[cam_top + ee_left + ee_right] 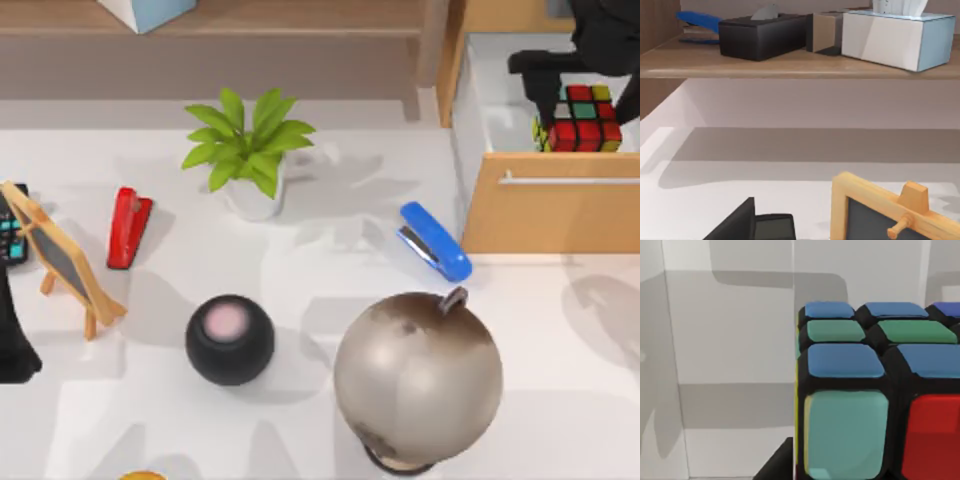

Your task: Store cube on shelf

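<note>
- No brand, label or writing legible on anything in view.
- One small Rubik's cube with black grid and red, green, yellow squares (582, 119) – sits inside the open white drawer (500, 110) of the orange-wood cabinet with silver handle (550, 215), at the table's right rear, not on the shelf.
- Right gripper (560, 72), black, hangs just over the cube; can't tell how wide its fingers stand or if they touch it, as the arm covers them.
- Right wrist view: cube close up (875, 390), blue, green, red faces against the white drawer wall.
- Long light-brown wooden shelf board (290, 18) at rear; left wrist view shows on it 1 pale blue-white tissue box (897, 37), 1 black box (760, 36), 1 blue stapler (697, 22).
- Table: 2 staplers – red (127, 227), blue (435, 241); 1 green potted plant (250, 150); 1 grey-brown globe (418, 375); 1 black round speaker (229, 339); 1 small wood-framed chalkboard (62, 262).
- Left arm (15, 340) parked at the table's left edge.
</note>
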You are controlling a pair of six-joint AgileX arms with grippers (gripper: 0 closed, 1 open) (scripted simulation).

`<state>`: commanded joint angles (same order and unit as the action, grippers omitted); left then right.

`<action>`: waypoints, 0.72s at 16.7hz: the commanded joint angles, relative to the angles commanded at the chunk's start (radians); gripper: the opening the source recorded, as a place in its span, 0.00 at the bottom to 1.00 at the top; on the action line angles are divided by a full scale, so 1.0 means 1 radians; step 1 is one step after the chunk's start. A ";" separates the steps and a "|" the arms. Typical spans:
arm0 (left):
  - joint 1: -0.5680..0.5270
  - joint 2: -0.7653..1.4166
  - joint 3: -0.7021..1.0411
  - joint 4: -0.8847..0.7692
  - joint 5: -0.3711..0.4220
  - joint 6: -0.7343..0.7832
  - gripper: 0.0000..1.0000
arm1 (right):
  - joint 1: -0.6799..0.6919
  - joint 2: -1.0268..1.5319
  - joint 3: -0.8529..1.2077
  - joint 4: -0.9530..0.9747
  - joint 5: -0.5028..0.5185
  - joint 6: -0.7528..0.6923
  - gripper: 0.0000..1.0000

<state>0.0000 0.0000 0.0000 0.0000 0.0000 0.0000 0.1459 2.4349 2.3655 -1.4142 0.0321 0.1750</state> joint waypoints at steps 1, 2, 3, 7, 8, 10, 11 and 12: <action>0.000 0.000 0.000 0.000 0.000 0.000 1.00 | -0.006 0.024 0.013 0.015 -0.004 0.003 0.00; 0.000 0.000 0.000 0.000 0.000 0.000 1.00 | -0.009 0.041 0.023 0.026 -0.007 0.006 0.00; 0.000 0.000 0.000 0.000 0.000 0.000 1.00 | -0.010 0.045 0.028 0.030 -0.008 0.007 0.00; 0.000 0.000 0.000 0.000 0.000 0.000 1.00 | -0.005 0.040 0.016 0.028 -0.007 0.009 0.00; 0.000 0.000 0.000 0.000 0.000 0.000 1.00 | -0.005 0.040 0.016 0.028 -0.007 0.009 0.00; 0.000 0.000 0.000 0.000 0.000 0.000 1.00 | -0.001 0.025 0.007 0.029 0.000 0.013 0.00; 0.000 0.000 0.000 0.000 0.000 0.000 1.00 | 0.005 0.006 -0.002 0.031 0.009 0.018 0.00; 0.000 0.000 0.000 0.000 0.000 0.000 1.00 | 0.014 -0.015 -0.013 0.034 0.020 0.024 0.00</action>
<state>0.0000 0.0000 0.0000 0.0000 0.0000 0.0000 0.1599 2.4196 2.3523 -1.3801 0.0524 0.1992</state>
